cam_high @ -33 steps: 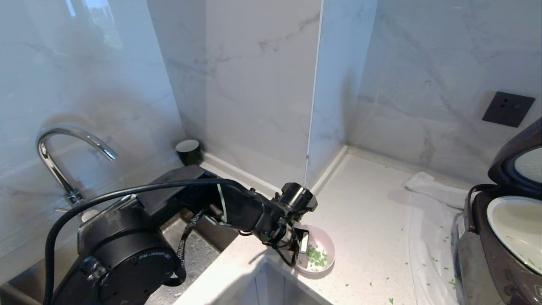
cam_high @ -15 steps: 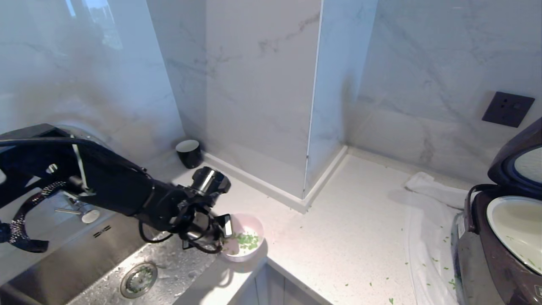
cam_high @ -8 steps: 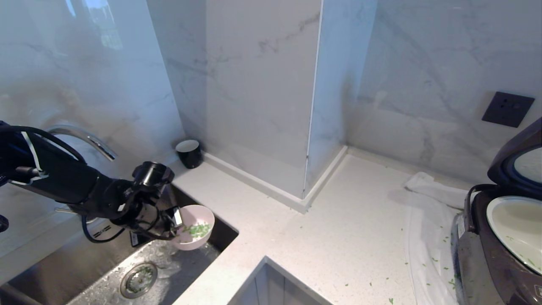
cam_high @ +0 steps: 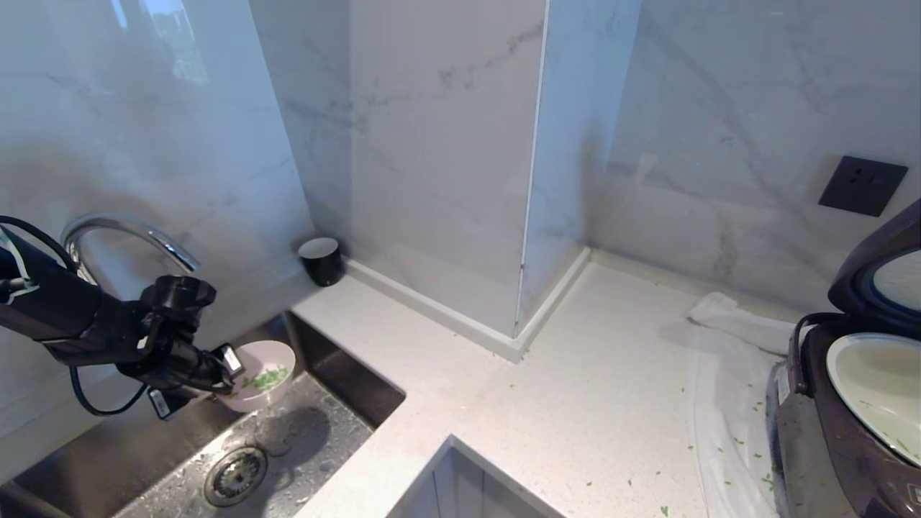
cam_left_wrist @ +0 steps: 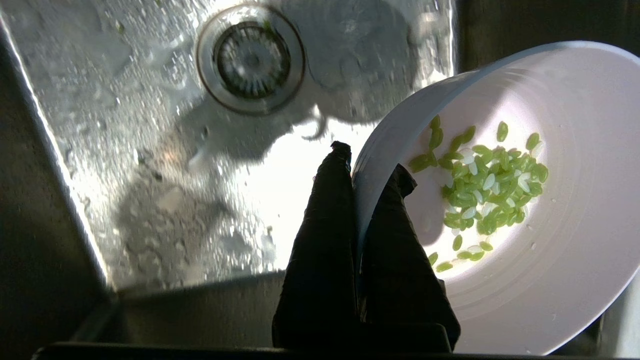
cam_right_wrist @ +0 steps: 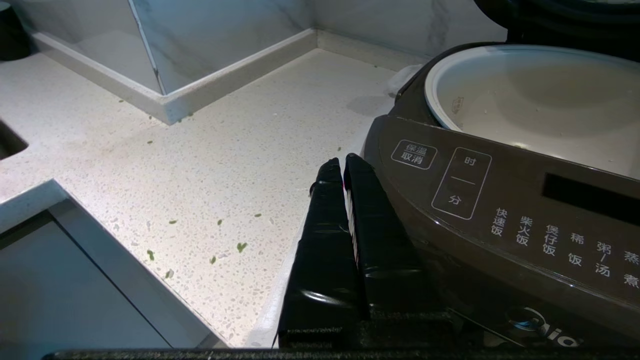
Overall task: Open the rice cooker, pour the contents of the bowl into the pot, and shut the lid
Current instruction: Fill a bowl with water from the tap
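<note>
1. The left gripper (cam_high: 232,363) has swung far to the left since the earlier frames. Then it held the bowl (cam_high: 265,374) at the worktop's front edge. Now it holds it out over the sink (cam_high: 302,439), just below the tap (cam_high: 122,230).
2. The jaws of the left gripper (cam_left_wrist: 367,167) pinch the bowl's (cam_left_wrist: 575,250) rim, one finger inside the wall and one outside. The bowl is clear of any surface, with the drain (cam_left_wrist: 250,57) beneath and beside it.
3. The contents (cam_left_wrist: 487,182), small green grains, lie in a loose heap on the bowl's whitish inside. In the head view the contents (cam_high: 268,378) show as a green patch.
4. A small black cup (cam_high: 321,259) stands against the wall at the back of the worktop (cam_high: 575,403), where it stood before.
5. Green bits are scattered on the worktop and on the white cloth (cam_high: 727,403) beside the cooker, as in the earlier frames.
6. The rice cooker (cam_high: 827,446) sits at the far right, unmoved. Its lid (cam_high: 881,266) stands raised, and the cream pot (cam_high: 874,381) is exposed.
7. The right gripper (cam_right_wrist: 344,167) is parked low by the front left corner of the rice cooker (cam_right_wrist: 500,210), near its control panel. Its jaws are pressed together with nothing between them. The pot (cam_right_wrist: 530,95) is visible behind it.
</note>
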Available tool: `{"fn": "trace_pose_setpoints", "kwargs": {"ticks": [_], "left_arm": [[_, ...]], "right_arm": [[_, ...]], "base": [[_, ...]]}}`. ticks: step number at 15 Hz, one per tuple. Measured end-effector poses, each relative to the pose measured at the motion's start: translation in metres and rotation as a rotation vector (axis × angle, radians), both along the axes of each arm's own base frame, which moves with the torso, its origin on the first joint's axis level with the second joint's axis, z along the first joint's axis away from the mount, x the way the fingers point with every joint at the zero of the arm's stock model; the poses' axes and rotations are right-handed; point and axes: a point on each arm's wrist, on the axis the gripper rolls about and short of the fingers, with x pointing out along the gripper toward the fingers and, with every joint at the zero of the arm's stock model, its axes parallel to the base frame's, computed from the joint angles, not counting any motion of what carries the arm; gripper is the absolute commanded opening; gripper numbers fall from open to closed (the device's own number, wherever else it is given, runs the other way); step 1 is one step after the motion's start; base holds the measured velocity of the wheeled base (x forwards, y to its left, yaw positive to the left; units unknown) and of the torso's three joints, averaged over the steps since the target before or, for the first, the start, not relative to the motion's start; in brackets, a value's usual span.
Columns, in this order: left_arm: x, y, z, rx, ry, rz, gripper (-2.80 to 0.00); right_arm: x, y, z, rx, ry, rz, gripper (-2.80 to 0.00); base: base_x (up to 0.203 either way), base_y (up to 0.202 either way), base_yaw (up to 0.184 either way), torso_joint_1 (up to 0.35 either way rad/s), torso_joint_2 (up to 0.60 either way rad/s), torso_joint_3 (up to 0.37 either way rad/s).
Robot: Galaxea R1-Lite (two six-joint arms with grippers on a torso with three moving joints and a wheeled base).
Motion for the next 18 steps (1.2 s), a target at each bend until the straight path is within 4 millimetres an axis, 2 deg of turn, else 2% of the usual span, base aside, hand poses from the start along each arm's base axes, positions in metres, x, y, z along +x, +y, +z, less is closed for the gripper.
{"fn": "trace_pose_setpoints", "kwargs": {"ticks": [3, 8, 18], "left_arm": [[0.012, 0.022, -0.007, 0.013, -0.051, 0.058, -2.80], [0.033, 0.050, -0.002, 0.011, -0.117, 0.146, -2.80], [0.052, 0.062, 0.003, -0.022, -0.144, 0.212, -2.80]], "right_arm": [[0.000, 0.000, 0.000, 0.000, 0.000, -0.001, -2.80], [0.000, 0.000, 0.000, 0.000, 0.000, -0.001, -2.80], [0.000, 0.000, 0.000, 0.000, 0.000, 0.000, -2.80]], "base": [[0.000, 0.000, 0.000, 0.000, 0.00, 0.000], [0.000, 0.000, 0.000, 0.000, 0.00, 0.000], [0.000, 0.000, 0.000, 0.000, 0.00, 0.000]]}}
